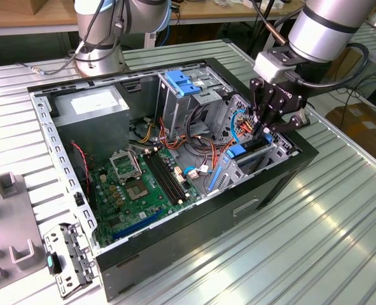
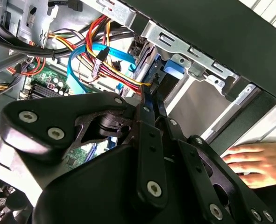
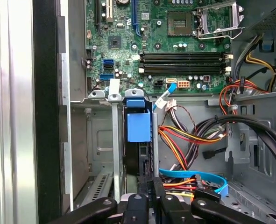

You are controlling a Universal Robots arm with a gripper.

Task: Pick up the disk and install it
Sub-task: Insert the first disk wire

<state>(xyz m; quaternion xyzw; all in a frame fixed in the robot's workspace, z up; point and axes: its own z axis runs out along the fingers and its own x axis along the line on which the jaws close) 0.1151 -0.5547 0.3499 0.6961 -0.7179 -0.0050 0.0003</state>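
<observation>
Blue-railed, the disk stands on edge in its bay just ahead of the pincer. The pincer's fingers are pressed nearly together against the disk's end. A hand rests nearby.

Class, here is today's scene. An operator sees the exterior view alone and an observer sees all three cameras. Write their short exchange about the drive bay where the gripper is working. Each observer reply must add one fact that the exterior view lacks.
Operator: I see the gripper at the drive bay, on the exterior view's right of the case. What sits in that bay?
Observer: In the first wrist view the disk stands on edge between the bay's metal rails. Its blue tab is toward the motherboard.
Operator: Is anything outside the case on that side?
Observer: In the second wrist view a person's hand lies just outside the case's black wall, beside the bay.
</observation>
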